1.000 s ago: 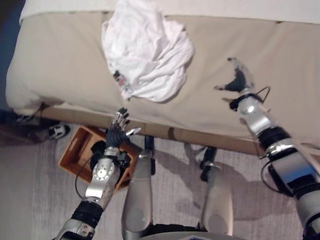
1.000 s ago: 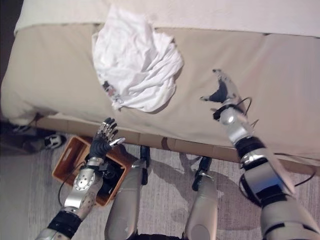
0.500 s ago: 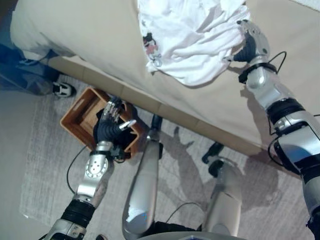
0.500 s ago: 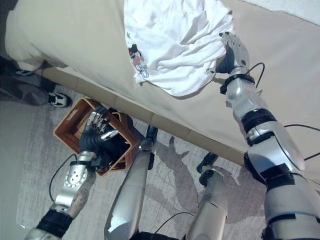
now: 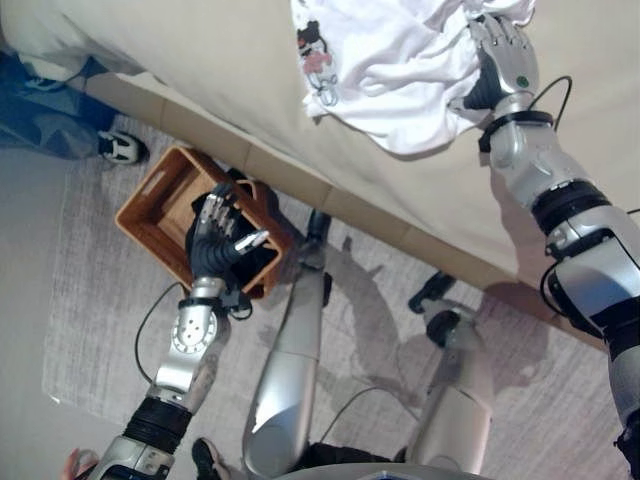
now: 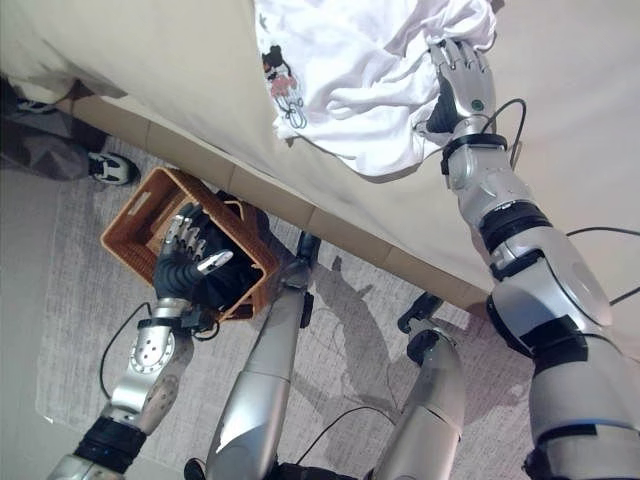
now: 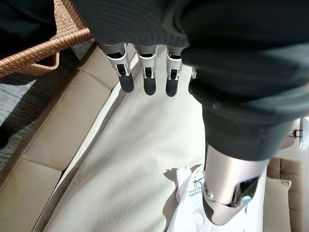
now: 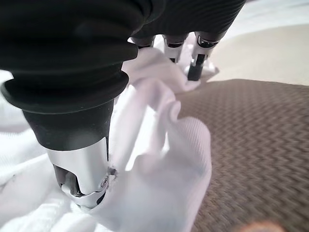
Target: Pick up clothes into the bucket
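Note:
A crumpled white garment [image 5: 390, 70] with a small print lies on the beige bed [image 5: 200, 50]. My right hand [image 5: 503, 62] rests on the garment's right edge with straight fingers. In the right wrist view the thumb [image 8: 82, 164] is sunk in the white cloth [image 8: 159, 193], which bulges up between thumb and fingers [image 8: 194, 67]. A brown wicker basket [image 5: 150, 192] stands on the floor by the bed's base, with something dark inside. My left hand [image 5: 215, 245] hovers open over the basket's near corner, holding nothing.
The bed's padded base [image 5: 290, 180] runs between basket and mattress. A black-and-white shoe [image 5: 120, 148] and a dark blue thing [image 5: 45, 115] lie on the floor to the left of the basket. Grey carpet [image 5: 100, 320] covers the floor.
The camera has swung, shifting the whole scene. My right hand, a second ago apart from the garment above the bare cover, now lies on its right edge. The left hand stays over the basket.

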